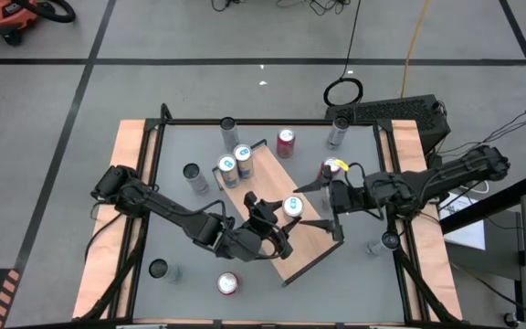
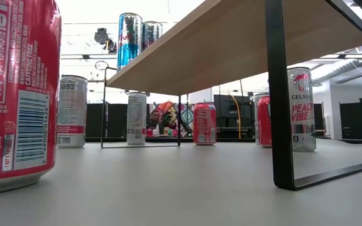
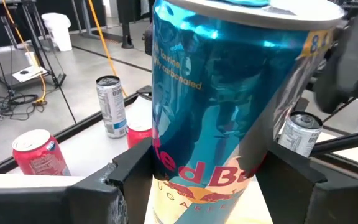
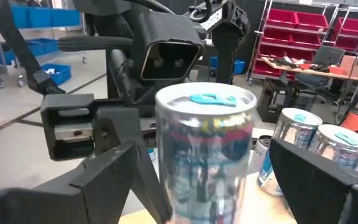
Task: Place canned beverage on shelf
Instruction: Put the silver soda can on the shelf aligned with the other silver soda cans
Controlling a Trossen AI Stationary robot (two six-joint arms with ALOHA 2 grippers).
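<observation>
The shelf (image 1: 313, 242) is a light wooden board on black legs, standing slantwise in the middle of the table. Two blue-topped cans (image 1: 236, 160) stand at its far end. A blue Red Bull can (image 1: 291, 206) is upright over the board's middle, and my left gripper (image 1: 279, 221) is shut on it. My right gripper (image 1: 307, 206) is open, with a finger on either side of the same can (image 4: 205, 143) and clear of it. The can's base is hidden in every view. My left gripper pinches the blue can's side wall (image 3: 166, 155) between its two fingers (image 3: 129, 171), below the can's middle. The fingers come in about level from the table's near left. The can stays upright in the hold. Whether its base rests on the board I cannot tell.
Loose cans stand around the shelf: a red one (image 1: 286, 139) and silver ones (image 1: 339, 130) at the far side, another (image 1: 193, 174) to the left, and a red one (image 1: 228, 283) at the near edge. In the low view a red can (image 2: 17, 94) and a black shelf leg (image 2: 278, 94) stand close.
</observation>
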